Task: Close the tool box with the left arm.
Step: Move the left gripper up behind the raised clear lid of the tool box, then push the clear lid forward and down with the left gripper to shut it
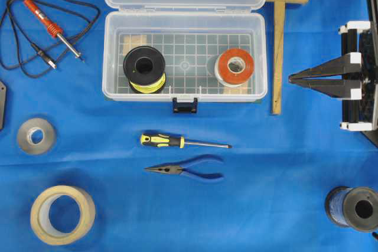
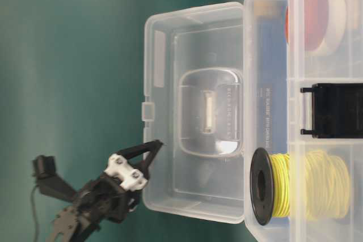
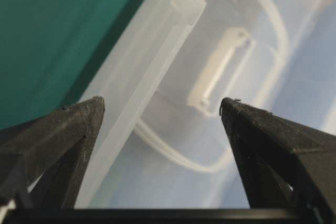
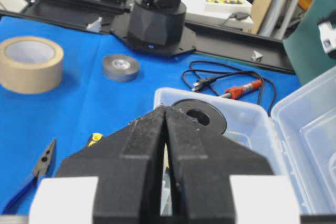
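My left gripper (image 3: 163, 106), fingers apart, faces the box lid (image 3: 173, 72) (light, slick, flexible); I'd push its rim.

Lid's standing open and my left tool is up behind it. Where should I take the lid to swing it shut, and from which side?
Judging by the views, take the lid at its free top rim, near the small catch tab, coming from behind. The left tool is open there, fingers either side of that edge. The rim lies farthest from the hinge, so pushing there toward the box should swing it down most easily.
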